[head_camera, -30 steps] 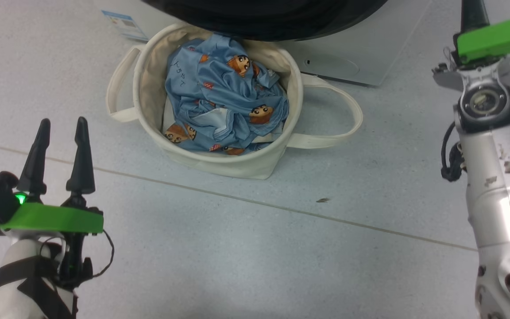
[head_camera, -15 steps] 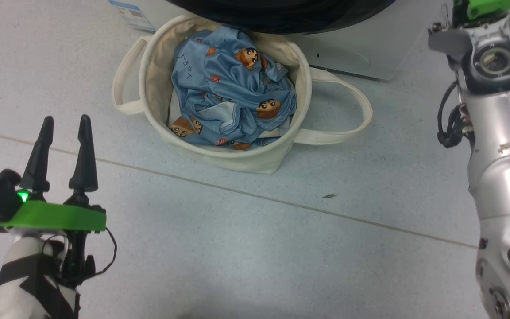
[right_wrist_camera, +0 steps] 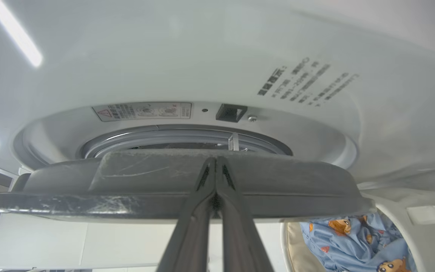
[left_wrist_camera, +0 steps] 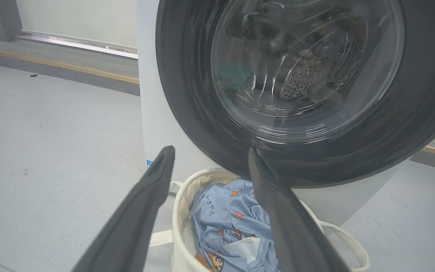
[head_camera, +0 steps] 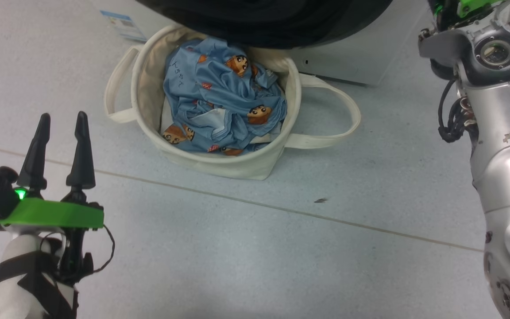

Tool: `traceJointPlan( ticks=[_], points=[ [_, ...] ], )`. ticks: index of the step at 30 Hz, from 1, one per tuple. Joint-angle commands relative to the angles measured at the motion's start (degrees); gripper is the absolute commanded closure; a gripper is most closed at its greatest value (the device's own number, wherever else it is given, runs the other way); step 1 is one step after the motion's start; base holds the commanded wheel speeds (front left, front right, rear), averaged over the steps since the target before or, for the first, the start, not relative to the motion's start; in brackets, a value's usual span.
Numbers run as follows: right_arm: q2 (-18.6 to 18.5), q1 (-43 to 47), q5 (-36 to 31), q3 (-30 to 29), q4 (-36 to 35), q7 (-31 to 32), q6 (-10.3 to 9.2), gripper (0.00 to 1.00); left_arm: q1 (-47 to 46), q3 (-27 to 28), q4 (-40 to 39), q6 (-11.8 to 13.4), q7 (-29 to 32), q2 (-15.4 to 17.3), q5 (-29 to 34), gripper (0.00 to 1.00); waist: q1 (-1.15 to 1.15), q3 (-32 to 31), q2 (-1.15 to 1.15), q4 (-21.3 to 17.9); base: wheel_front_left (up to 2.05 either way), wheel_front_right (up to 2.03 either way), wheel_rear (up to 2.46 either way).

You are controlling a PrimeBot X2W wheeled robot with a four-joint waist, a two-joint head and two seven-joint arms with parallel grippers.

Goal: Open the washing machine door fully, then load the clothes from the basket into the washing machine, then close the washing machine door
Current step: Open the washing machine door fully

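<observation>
The cream basket (head_camera: 219,161) stands on the floor with the light blue clothes (head_camera: 219,102) heaped inside. Just behind it is the washing machine (head_camera: 348,57). The black rim of the washing machine door (head_camera: 264,22) hangs over the basket's back edge. In the right wrist view my right gripper (right_wrist_camera: 215,161) is shut, its tips against the edge of the door (right_wrist_camera: 127,189), which stands ajar from the machine front (right_wrist_camera: 202,56) and grey ring (right_wrist_camera: 145,138). My left gripper (head_camera: 62,117) is open and empty, left of the basket. In the left wrist view it (left_wrist_camera: 209,155) points at the door glass (left_wrist_camera: 296,75).
A blue sticker (head_camera: 122,24) marks the machine's lower left corner. The basket's loop handles (head_camera: 348,110) stick out to both sides. My silver right forearm (head_camera: 498,133) runs up the right edge. Pale floor tiles with a seam (head_camera: 281,208) lie in front.
My right wrist has travelled up the head view, its fingers passing beyond the top edge. The door rim reaches slightly farther over the basket. The left gripper has stayed put.
</observation>
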Motion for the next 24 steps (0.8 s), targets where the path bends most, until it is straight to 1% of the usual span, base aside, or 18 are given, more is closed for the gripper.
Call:
traceJointPlan(
  ticks=[1,6,9,11,14,18,21,24],
  points=[
    [2.7,-0.4,0.8,2.9,-1.6,3.4,0.02,1.0,0.4,2.4,-1.3,0.1,-0.7,2.5,0.2,0.0,0.0,-0.8,0.0,-0.8,0.0,0.0,0.0],
    [2.3,2.7,3.2,4.6,-2.2,11.2,0.02,1.0,0.9,2.8,-0.8,0.1,-0.7,2.7,0.4,0.0,0.0,-2.6,0.0,-1.9,0.0,0.0,0.0],
    [1.4,3.8,4.5,3.9,-2.7,13.0,0.02,1.0,1.3,2.6,-0.9,0.1,-0.7,2.9,0.2,0.0,0.0,-3.3,0.0,-2.2,0.0,0.0,0.0],
    [0.9,4.0,4.5,2.7,-3.7,11.3,0.02,1.0,1.5,2.6,-0.9,0.1,-0.7,3.1,0.2,0.0,0.0,-3.6,0.0,-2.3,0.0,0.0,0.0],
    [0.4,3.7,3.6,0.6,-5.7,5.9,0.02,1.0,1.5,2.4,-0.8,0.1,-0.7,3.3,0.1,0.0,0.0,-3.6,0.0,-2.2,0.0,0.0,0.0],
    [-0.2,3.5,1.3,0.0,-7.6,0.6,0.02,1.0,1.5,2.0,-0.5,0.1,-0.7,3.0,0.0,0.0,0.0,-3.7,0.0,-1.4,0.0,0.0,0.0],
    [-0.3,2.9,0.4,0.2,-6.8,-0.9,0.02,1.0,1.7,1.7,-0.2,0.1,-0.7,2.9,0.0,0.0,0.0,-3.4,0.0,-0.6,0.0,0.0,0.0],
    [-0.1,1.3,-0.1,1.1,-5.0,-0.4,0.02,1.0,1.6,1.7,-0.2,0.1,-0.7,2.8,0.0,0.0,0.0,-2.9,0.0,0.3,0.0,0.0,0.0]
  ],
)
